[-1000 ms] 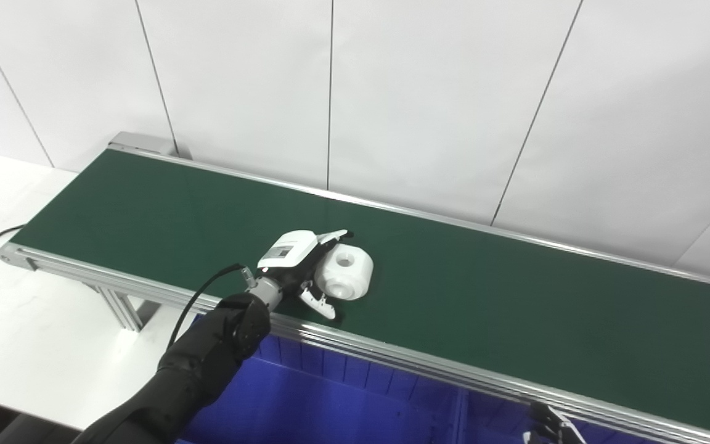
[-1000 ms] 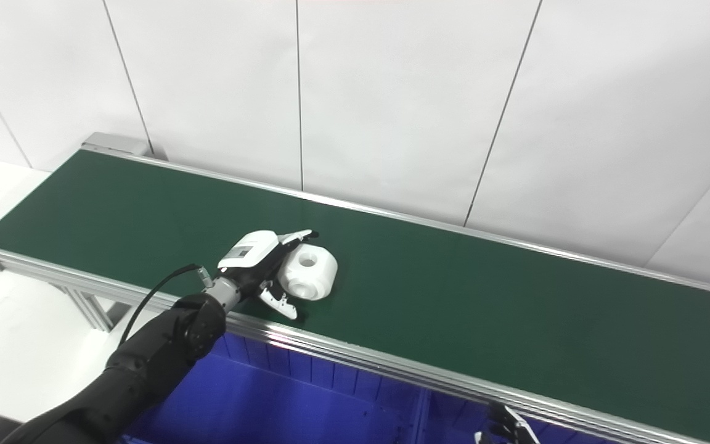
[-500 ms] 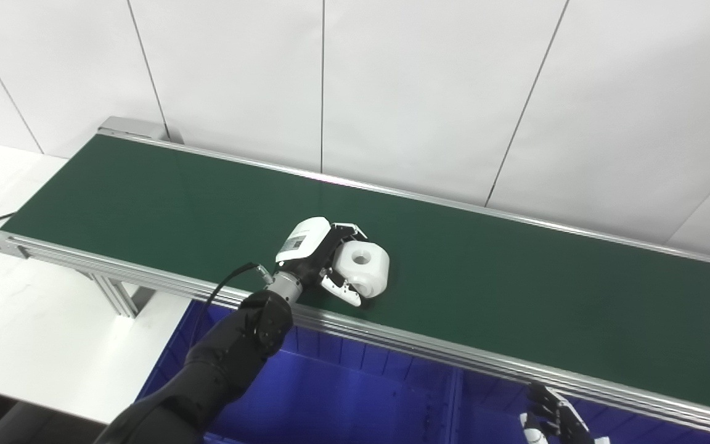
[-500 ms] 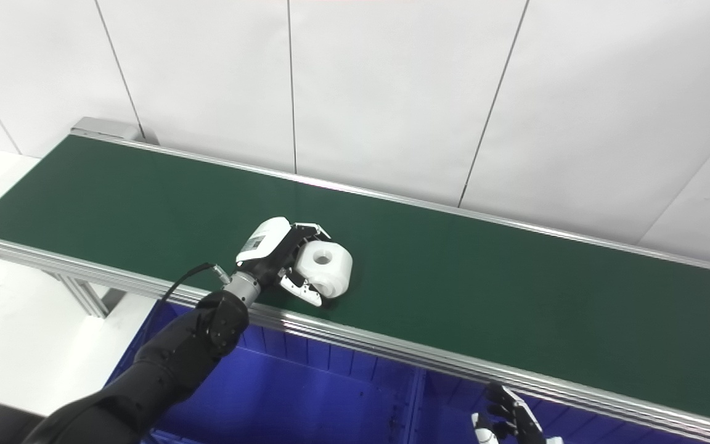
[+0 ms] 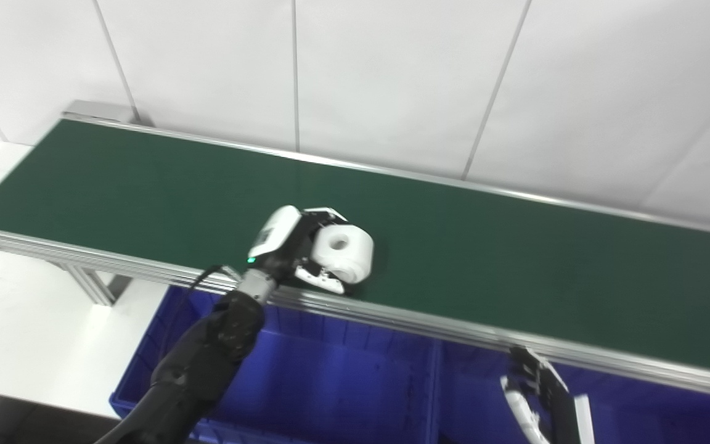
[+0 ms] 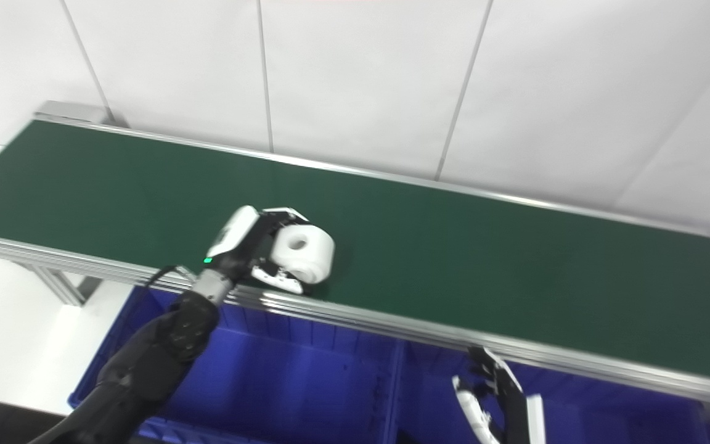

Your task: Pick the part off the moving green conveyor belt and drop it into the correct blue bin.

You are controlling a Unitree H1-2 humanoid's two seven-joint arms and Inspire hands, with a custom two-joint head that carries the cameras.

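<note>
While the left hand (image 5: pixel 293 246) lies over the near strip of the green conveyor belt (image 5: pixel 490 259), its fingers (image 5: pixel 324 214) curl over the far side of the white part (image 5: pixel 346 250) and its thumb presses the near side, so the part is pinched between them. That part is a rounded white block with a round hole in its top face, sitting at the belt's near edge, just above the aluminium side rail (image 5: pixel 429 324). From the hand, the black-sleeved left arm (image 5: pixel 207 357) runs down across this rail and across the front of the blue bin (image 5: pixel 330 382) below it, hiding part of the bin's left wall.

A divider wall (image 5: pixel 436 388) splits the blue space under the rail into 2 compartments, both showing bare floor. Over the right compartment the right hand (image 6: pixel 493 394) hangs below the rail with its fingers apart, holding nothing, well apart from the part.

Behind the belt stands a white panelled wall (image 5: pixel 392 80), and a white table surface (image 5: pixel 16 333) lies at the left.
</note>
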